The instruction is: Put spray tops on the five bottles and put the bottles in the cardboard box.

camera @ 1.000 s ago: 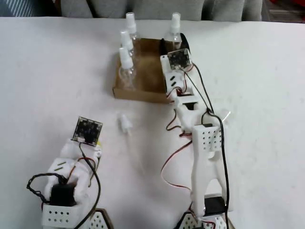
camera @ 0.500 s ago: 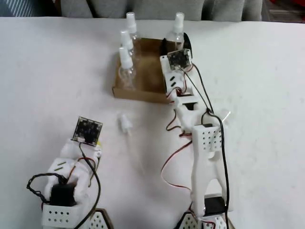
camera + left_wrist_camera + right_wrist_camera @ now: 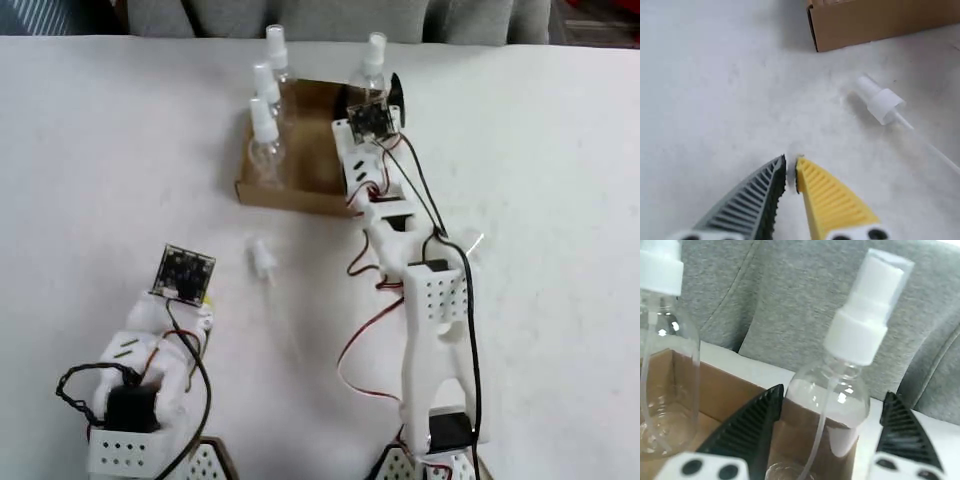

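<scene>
My left gripper (image 3: 790,172) sits low over the table, jaws nearly closed on nothing. Just beyond it lies 1 loose spray top (image 3: 262,258), short of the cardboard box (image 3: 290,196). 3 capped bottles (image 3: 264,130) stand along the box's left wall. The 4th bottle (image 3: 373,60) stands at the far right corner. In the last second my right gripper (image 3: 834,391) has opened around it, jaws spread wide either side (no squeeze visible). I'd call bottle 4 delivered.
</scene>
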`<state>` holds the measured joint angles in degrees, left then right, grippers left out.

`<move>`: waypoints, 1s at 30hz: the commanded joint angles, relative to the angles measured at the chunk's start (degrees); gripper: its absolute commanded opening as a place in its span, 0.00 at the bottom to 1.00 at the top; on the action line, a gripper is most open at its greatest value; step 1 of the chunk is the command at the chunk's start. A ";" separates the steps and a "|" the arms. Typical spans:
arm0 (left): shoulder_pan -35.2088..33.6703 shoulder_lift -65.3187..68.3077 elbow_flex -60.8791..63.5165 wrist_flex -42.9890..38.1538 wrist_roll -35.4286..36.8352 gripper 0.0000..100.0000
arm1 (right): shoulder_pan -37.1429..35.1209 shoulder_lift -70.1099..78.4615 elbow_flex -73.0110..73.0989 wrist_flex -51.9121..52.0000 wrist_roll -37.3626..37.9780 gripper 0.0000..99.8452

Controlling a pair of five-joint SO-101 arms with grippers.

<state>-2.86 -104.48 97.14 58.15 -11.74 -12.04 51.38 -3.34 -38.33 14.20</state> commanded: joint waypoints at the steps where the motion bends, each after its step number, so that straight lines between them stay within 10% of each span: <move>1: -0.31 -0.31 -0.09 -1.32 -0.70 0.06 | -0.31 -2.68 0.18 0.57 0.70 0.26; 30: -0.40 -0.31 -0.09 -1.32 -0.70 0.06 | -1.80 -6.46 4.92 0.48 5.54 0.32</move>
<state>-2.86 -104.48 97.14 58.15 -11.74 -12.75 48.57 1.14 -37.98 18.95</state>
